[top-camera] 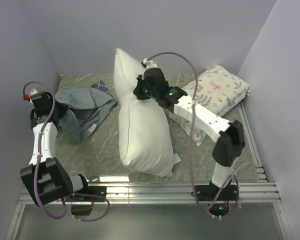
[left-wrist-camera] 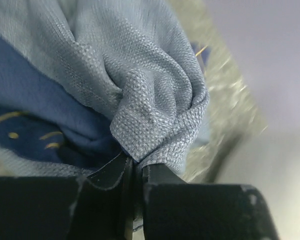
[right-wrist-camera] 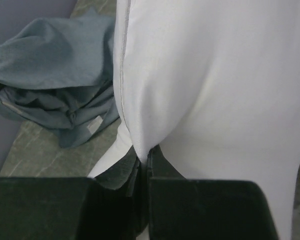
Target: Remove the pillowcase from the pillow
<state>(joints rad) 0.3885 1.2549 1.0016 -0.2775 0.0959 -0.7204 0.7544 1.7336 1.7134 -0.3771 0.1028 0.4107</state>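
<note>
Now | pillowcase (top-camera: 85, 107) looks fully off, heaped pale side out at left of frame, just beside the bare white pillow (top-camera: 142, 130) at centre | your left gripper (left-wrist-camera: 135, 167) is pinched tight on pillowcase cloth | your right gripper (right-wrist-camera: 144, 160) is clamped on a pillow fold | left for you, judging by this: let go with both.

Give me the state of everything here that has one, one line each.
pillowcase: off the pillow, crumpled, mostly inside out.
pillow: bare, pinched at its edge.
left tool: shut on pillowcase.
right tool: shut on pillow.
floral pillow: lying flat.
</note>
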